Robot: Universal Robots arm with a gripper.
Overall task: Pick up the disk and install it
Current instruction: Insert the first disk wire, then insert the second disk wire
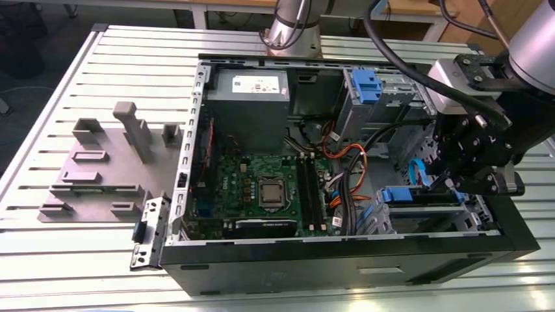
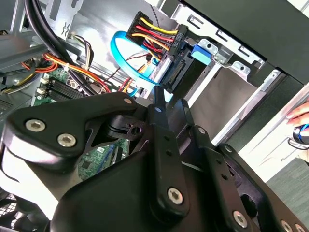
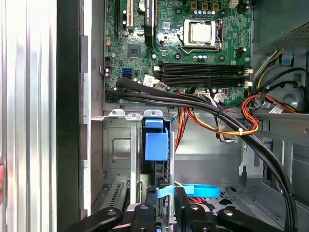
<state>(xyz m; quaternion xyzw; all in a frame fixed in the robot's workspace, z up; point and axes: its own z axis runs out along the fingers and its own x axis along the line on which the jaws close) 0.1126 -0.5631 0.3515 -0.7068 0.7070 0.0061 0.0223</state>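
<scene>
The computer case (image 1: 347, 259) lay open on a slatted table (image 1: 52, 273). In the exterior view a grey plate of blocks (image 1: 95, 175) lay at nine o'clock from it. Inside, the circuit board (image 1: 260, 188) covered the left and middle of the floor. A grey power box (image 1: 247, 97) sat at eleven o'clock and a metal cage with a blue clip (image 1: 368, 88) at one o'clock. Orange and red wires (image 1: 342, 153) ran from the middle toward the four o'clock corner. A bright blue flat cable (image 1: 416, 172) looped just beside the gripper (image 1: 472, 185), which hung over that corner. Thick black hoses (image 1: 399, 45) from the arm crossed the case's far rim.

In both wrist views the gripper's own black body covered the near end of the disk (image 3: 156, 145), so whether it was open, closed or gripping could not be told. The disk's flat face was hidden by the lower cage (image 1: 433, 218). A hand (image 2: 300, 113) was cut off at the edge of the second wrist view.

The disk sat in that lower cage, at four o'clock in the case. The first wrist view showed it edge-on between two metal rails. It had a dark body and a blue plastic frame with a square tab. In the second wrist view a plug of yellow, red and black wires (image 2: 152, 26) lay just beside its dark end.
</scene>
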